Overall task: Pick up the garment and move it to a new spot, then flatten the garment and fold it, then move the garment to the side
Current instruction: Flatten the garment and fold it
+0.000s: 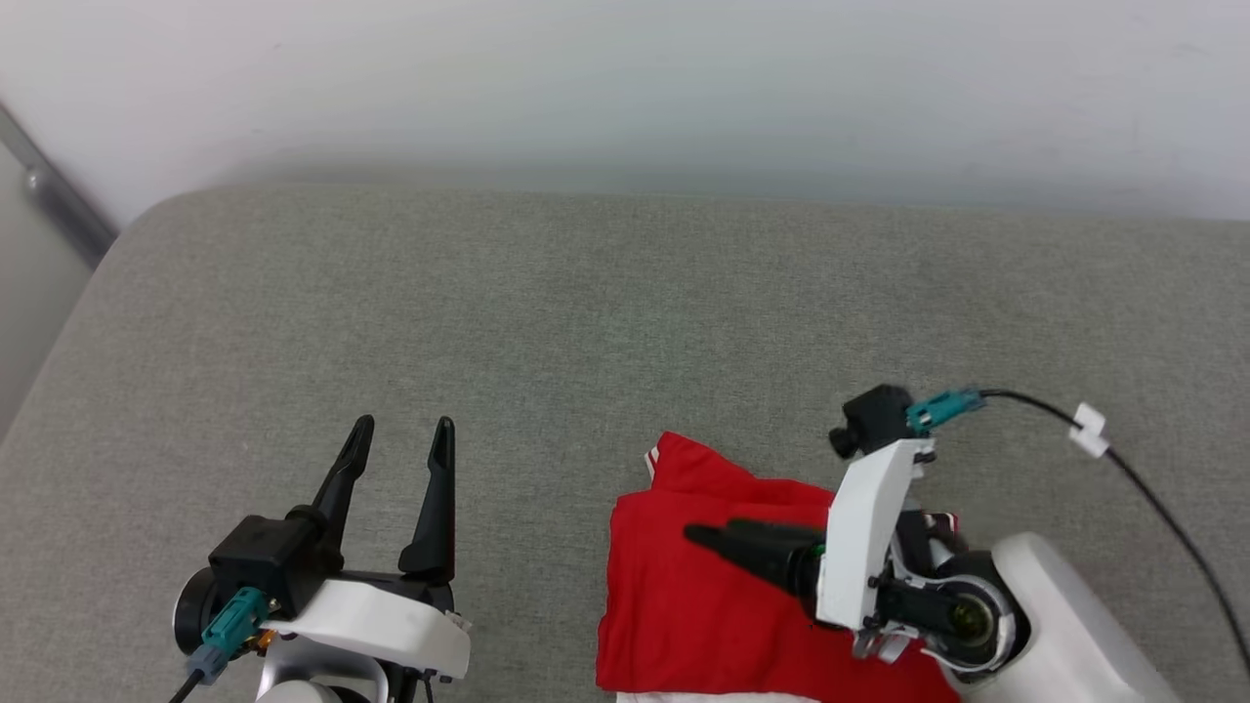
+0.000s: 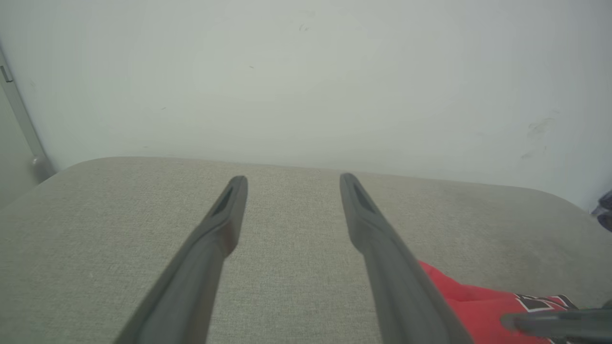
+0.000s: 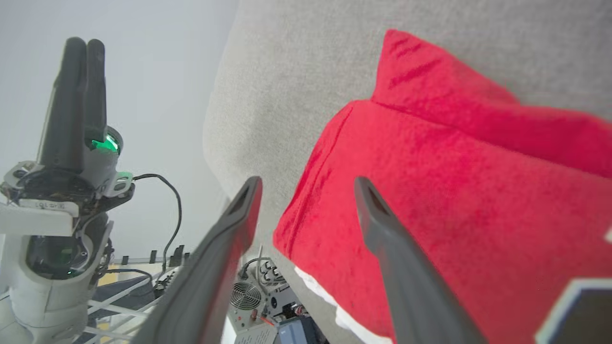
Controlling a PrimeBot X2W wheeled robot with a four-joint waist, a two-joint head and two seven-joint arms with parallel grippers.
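Red garment [image 1: 684, 605] lies folded at 5 o'clock on grey cushion [image 1: 488, 293]. Right tool [image 3: 307, 184] released over it, left tool [image 1: 403, 425] released, empty. Fold looks done; side move probably last step.

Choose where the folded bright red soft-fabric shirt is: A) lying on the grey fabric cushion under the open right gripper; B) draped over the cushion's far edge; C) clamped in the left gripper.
A: the shirt lies flat on the cushion, the right gripper with its fingers apart above it, gripping nothing.

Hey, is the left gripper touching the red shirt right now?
No, the left gripper sits open over the bare grey cushion, apart from the garment lying to its right.
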